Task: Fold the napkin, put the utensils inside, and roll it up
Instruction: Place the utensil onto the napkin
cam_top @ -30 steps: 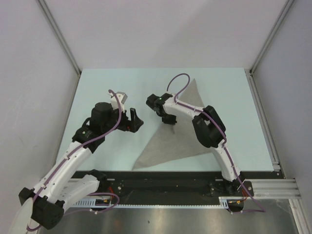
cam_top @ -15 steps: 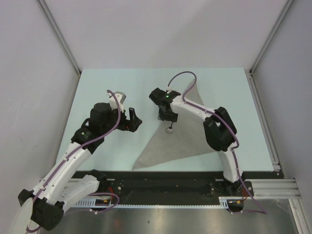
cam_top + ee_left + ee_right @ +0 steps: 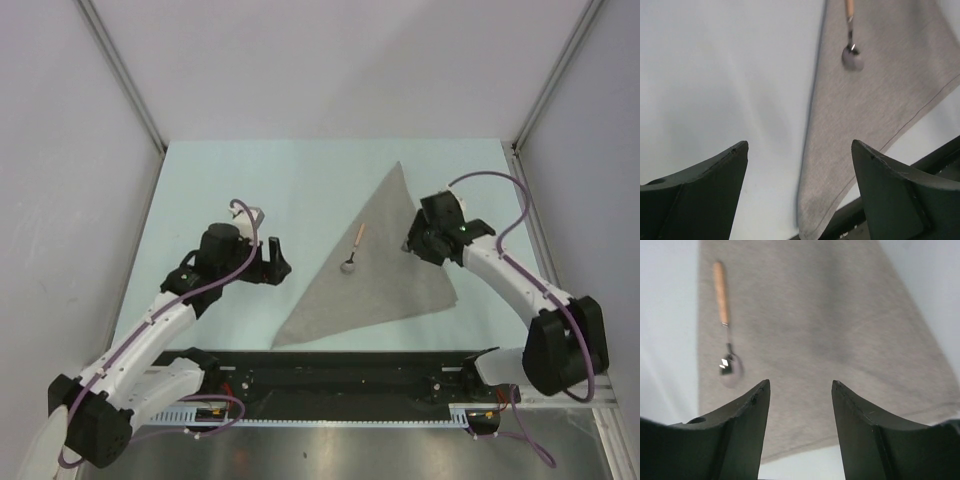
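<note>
Napkin [image 3: 390, 275] lies flat on the pale table [image 3: 220, 170]. It is grey and folded into a triangle. One corner points to the far side of the table, and the bottom edge runs along near the arms.

A small spoon [image 3: 352, 250] lies on the napkin, close to its slanted left edge. The spoon has a wooden handle and a shiny round end. The round end points toward the arms.

The left gripper [image 3: 276, 258] is over the bare table, just to the left of the napkin. Its fingers are spread wide and hold nothing.

The right gripper [image 3: 410, 243] is over the right side of the napkin. Its fingers are apart too, with a smaller gap, and nothing is between them. It doesn't touch the cloth.
</note>
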Controlling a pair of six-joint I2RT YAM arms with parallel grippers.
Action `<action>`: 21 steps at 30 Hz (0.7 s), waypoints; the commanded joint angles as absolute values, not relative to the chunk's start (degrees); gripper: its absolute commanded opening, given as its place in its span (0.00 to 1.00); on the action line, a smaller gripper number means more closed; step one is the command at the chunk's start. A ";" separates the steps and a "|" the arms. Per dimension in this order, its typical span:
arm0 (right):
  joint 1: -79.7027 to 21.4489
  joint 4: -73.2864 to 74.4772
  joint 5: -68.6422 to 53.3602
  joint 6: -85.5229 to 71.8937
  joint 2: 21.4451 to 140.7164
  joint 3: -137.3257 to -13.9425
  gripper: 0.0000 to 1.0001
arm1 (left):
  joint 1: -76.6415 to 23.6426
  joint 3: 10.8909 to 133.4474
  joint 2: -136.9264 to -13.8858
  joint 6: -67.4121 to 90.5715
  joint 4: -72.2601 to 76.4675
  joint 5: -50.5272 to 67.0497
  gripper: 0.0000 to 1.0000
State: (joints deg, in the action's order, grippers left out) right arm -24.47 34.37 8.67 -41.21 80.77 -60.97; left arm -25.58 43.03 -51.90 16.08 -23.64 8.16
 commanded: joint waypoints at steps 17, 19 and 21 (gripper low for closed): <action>-9.76 22.86 -14.32 -30.06 66.97 -45.97 0.58 | -30.50 22.68 -44.21 42.97 -27.51 10.02 0.73; -8.97 21.89 -16.16 -29.80 67.15 -45.35 0.58 | -31.64 22.41 -45.08 44.99 -28.91 10.63 0.74; -8.18 20.75 -17.39 -29.09 67.24 -44.65 0.58 | -33.30 22.15 -45.79 46.14 -29.79 10.72 0.75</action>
State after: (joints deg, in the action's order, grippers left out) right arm -9.50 24.77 -12.38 -31.31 67.55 -45.58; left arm -31.03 22.17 -45.19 41.25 -28.69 9.50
